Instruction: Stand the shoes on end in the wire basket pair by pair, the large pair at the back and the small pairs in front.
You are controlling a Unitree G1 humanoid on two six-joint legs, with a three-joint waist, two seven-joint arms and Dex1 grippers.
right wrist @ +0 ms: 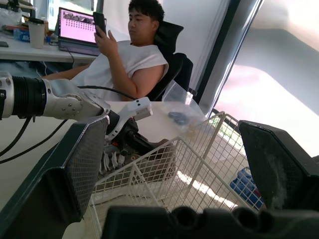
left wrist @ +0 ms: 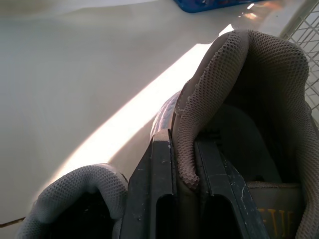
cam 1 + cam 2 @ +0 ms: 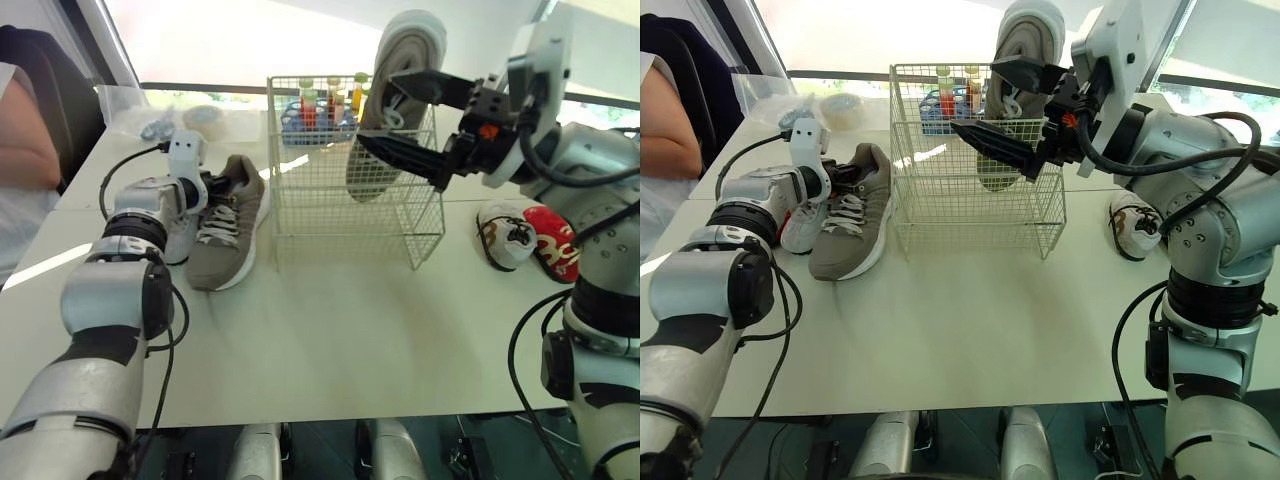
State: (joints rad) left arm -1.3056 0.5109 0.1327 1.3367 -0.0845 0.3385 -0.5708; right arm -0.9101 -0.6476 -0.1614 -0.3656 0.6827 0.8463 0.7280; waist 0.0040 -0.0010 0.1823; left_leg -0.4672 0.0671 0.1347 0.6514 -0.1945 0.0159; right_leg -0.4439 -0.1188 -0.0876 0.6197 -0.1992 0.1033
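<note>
Gold lettering inside the taupe shoe is cut off and, perhaps, begins "EV"; I cannot read it further. That shoe lies on the table just left of the wire basket, and the left gripper, arm stretched forward, is clenched on its heel collar. Its mate stands on end at the basket's back right. The raised right gripper hangs in front of it, fingers spread wide and empty.
</note>
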